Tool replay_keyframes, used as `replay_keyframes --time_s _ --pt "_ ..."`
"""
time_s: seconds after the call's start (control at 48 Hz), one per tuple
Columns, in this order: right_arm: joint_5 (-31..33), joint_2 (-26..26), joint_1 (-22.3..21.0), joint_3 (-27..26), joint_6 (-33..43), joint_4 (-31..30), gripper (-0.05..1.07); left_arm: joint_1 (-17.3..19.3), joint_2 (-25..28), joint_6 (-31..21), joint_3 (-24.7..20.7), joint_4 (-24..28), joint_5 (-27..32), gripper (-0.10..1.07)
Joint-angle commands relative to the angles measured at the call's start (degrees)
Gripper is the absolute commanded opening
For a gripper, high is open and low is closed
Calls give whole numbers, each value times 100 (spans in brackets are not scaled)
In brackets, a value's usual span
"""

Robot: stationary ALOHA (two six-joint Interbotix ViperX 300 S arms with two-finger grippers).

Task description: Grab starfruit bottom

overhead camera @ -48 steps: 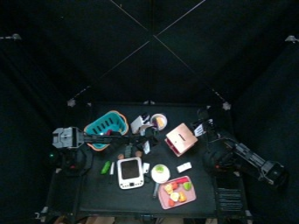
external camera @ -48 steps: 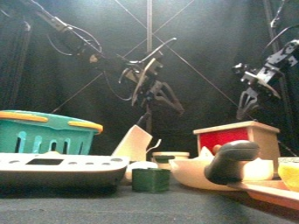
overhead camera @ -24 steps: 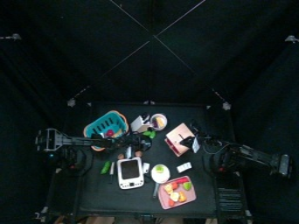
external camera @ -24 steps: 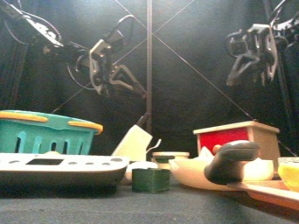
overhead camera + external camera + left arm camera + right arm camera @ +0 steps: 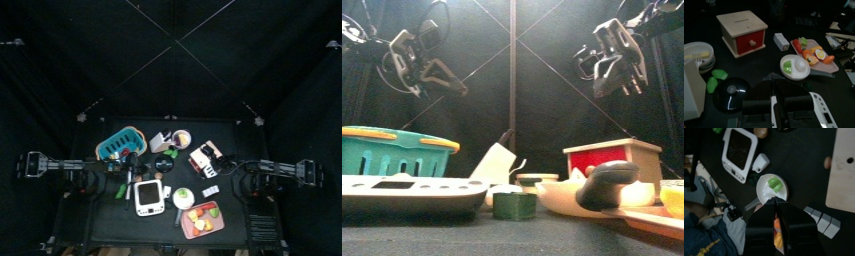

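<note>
Space is lying open above the cluttered table [image 5: 100, 205]; both end effectors [image 5: 425, 72] [image 5: 613, 62] are hanging closed, empty. Fruit is filling the tray [image 5: 832, 66].

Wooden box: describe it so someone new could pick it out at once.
On the small black table, look right of centre, beyond the pink fruit tray. The wooden box is the only pale cube there, with a red front panel and a knob.

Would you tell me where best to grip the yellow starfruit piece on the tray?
Probably across its sides, coming from straight above: the starfruit piece lies low on the tray with other fruit close beside it.
</note>
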Motion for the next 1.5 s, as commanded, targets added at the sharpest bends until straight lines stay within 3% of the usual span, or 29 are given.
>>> replay_keyframes --time_s 0.0,0.125,0.354,0.604,0.75,1.042,1.25,1.333,1.479 --pt "-202 26 642 -123 888 -598 7 -9 -44 0 -9 -44 -97 43" --pt "-624 316 1406 0 2338 -1714 7 -18 -44 9 26 -26 -105 43" --pt "-773 1046 2171 -88 4553 -3753 7 -62 -35 -9 141 -44 -167 43" --pt "-686 1916 2689 -466 6135 -4957 9 -123 -35 -9 360 -264 -290 43" --pt "-686 2364 2689 -738 6223 -5142 20 -132 -35 0 387 -369 -299 43" --pt "-272 2795 2637 -1090 6267 -5019 63 -141 -35 -18 404 -396 -299 43" --pt "237 3023 2575 -1424 6249 -4720 87 -158 -35 -9 466 -598 -290 43" --pt "255 3190 2540 -1582 6231 -4693 93 -158 -35 -9 483 -668 -299 43" --pt "308 3375 2426 -1688 6249 -4632 95 -158 -35 -9 483 -721 -299 43"
